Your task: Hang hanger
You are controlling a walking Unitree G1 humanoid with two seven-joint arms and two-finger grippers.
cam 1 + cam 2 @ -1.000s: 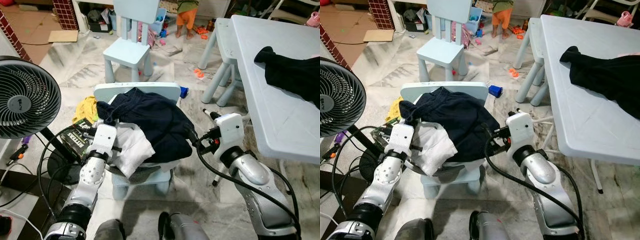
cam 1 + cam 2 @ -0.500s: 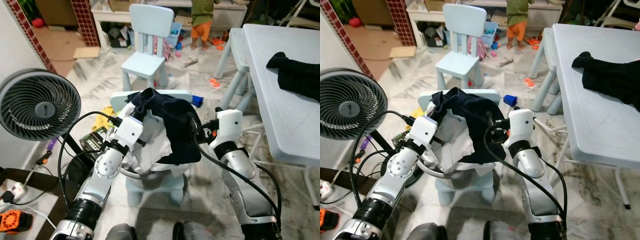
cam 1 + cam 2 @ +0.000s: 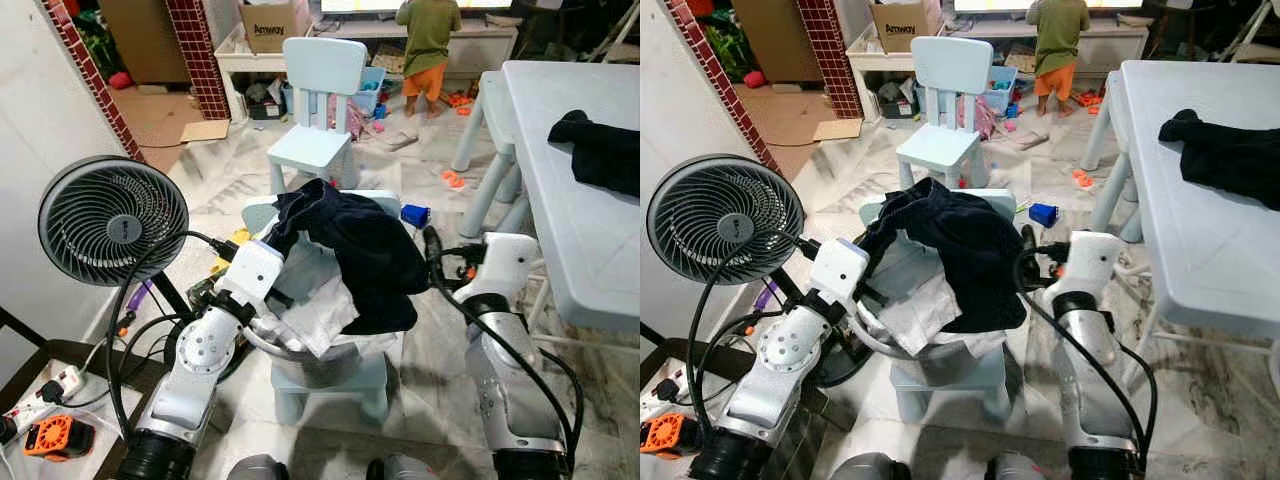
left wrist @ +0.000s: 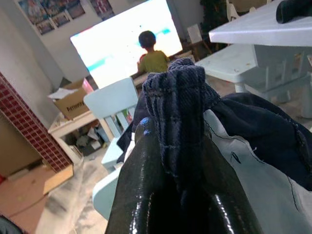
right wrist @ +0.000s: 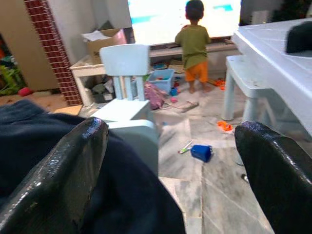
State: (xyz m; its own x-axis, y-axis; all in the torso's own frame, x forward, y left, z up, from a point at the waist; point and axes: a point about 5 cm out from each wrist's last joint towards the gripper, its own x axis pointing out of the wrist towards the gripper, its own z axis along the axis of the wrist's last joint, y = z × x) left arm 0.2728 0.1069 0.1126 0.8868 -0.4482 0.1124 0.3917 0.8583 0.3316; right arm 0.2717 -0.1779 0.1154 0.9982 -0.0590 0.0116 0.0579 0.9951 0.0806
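Left gripper (image 4: pixel 178 195) clenches dark garment (image 3: pixel 365 250) — hanger hidden; right gripper (image 5: pixel 170 161) released.

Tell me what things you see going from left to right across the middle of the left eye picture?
Fan → left gripper pinching the dark garment → right gripper beside it → table.

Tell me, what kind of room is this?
Probably a family living room with a play corner: a big lit screen, small blue chair, toys on the marble floor, and a standing fan.
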